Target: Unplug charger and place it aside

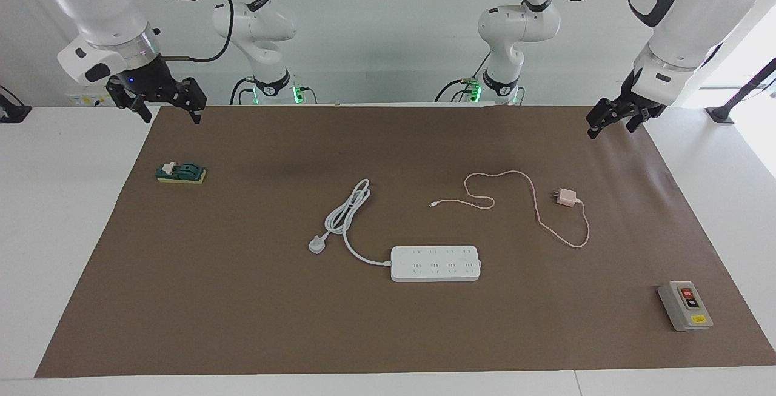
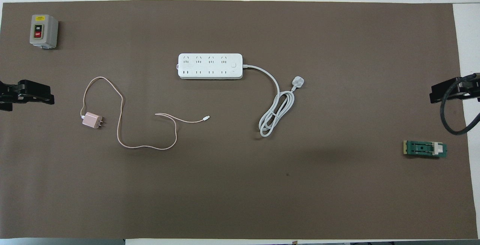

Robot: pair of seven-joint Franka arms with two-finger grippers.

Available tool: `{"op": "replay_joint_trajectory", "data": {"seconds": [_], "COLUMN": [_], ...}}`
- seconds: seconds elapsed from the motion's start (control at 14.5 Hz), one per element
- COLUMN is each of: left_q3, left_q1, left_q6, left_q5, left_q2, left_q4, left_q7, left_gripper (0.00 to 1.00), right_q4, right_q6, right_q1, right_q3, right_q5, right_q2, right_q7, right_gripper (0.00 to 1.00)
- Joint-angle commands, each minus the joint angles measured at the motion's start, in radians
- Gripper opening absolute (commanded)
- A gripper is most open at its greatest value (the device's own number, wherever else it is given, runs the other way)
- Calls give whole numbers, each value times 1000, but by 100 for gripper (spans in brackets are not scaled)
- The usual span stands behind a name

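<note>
The pale-pink charger (image 1: 567,197) (image 2: 92,120) lies on the brown mat with its prongs bare and plugged into nothing. Its thin pink cable (image 1: 536,205) (image 2: 120,125) loops loosely beside it. It rests nearer to the robots than the white power strip (image 1: 435,263) (image 2: 210,66), toward the left arm's end. My left gripper (image 1: 611,126) (image 2: 28,94) hangs open and empty over the mat's edge at that end. My right gripper (image 1: 171,117) (image 2: 448,91) hangs open and empty over the mat's edge at the right arm's end.
The strip's thick white cord ends in a three-pin plug (image 1: 317,244) (image 2: 298,83) lying loose on the mat. A grey on/off switch box (image 1: 685,305) (image 2: 43,31) stands at the mat's corner farthest from the robots. A small green block (image 1: 180,172) (image 2: 425,149) lies under the right gripper's end.
</note>
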Motion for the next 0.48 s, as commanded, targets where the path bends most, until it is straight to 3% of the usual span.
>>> {"op": "replay_joint_trajectory", "data": {"seconds": [0.0, 0.41], "left_q3": [8, 3], "left_q1": [-19, -39], "left_q6": [-26, -26], "left_q5": [18, 12], "left_q2": [12, 10], "left_q4": [24, 23], "left_q7": [26, 125], "left_gripper": [100, 100], "right_q4": [-28, -28], "right_q6": [7, 7], "right_q1": [-16, -16], "right_q3": [13, 16], "right_q5": [18, 21], "right_q2": [-25, -25], "right_q7": [17, 17], "right_gripper": [100, 100]}}
